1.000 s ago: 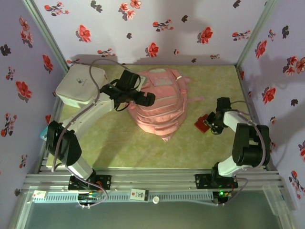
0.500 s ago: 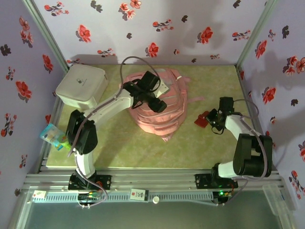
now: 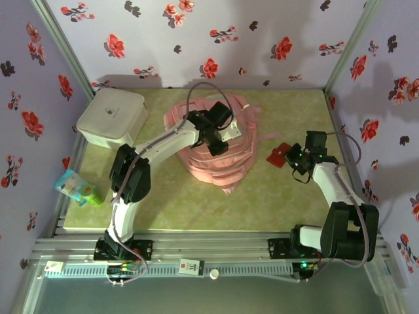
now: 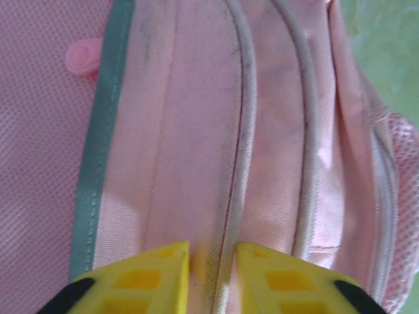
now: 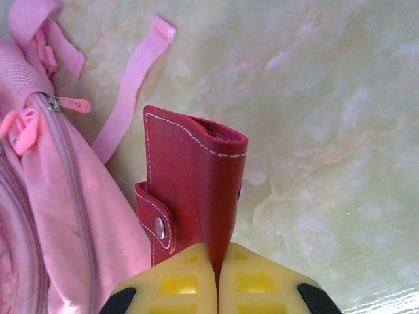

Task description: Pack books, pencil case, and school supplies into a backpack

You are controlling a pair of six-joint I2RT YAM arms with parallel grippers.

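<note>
Reaching the left arm across the table (image 3: 170, 203) and holding the left end effector (image 4: 213, 256) close over the pale-pink backpack (image 3: 219, 163), right at a piped seam on its front panel. Showing the yellow fingertips (image 4: 157, 278) drawn narrow, with just a slim strip of pink fabric between them; being too close in to tell whether pinching that fabric or merely poised at it. Framing, to the left of the seam, a grey-green trim band (image 4: 98, 163) and a round pink snap (image 4: 82, 57).

Finding the backpack lying mid-table, toward the back wall, under the left arm.

Clamping the right end effector (image 5: 218, 252) fully on one end of a red case (image 5: 196, 183), white-stitched and fastened by a metal snap tab (image 5: 157, 226). Holding that case just beside the backpack's right flank, near a loose pink strap (image 5: 134, 85), over the marbled green surface; not being able to tell from these angles whether resting on the table or lifted.

Sharing the table with a white rounded-corner box (image 3: 111, 118) at the back-left corner, apart from the backpack, and a turquoise-and-green packet (image 3: 78, 188) at the left edge, well apart from both end effectors.
</note>
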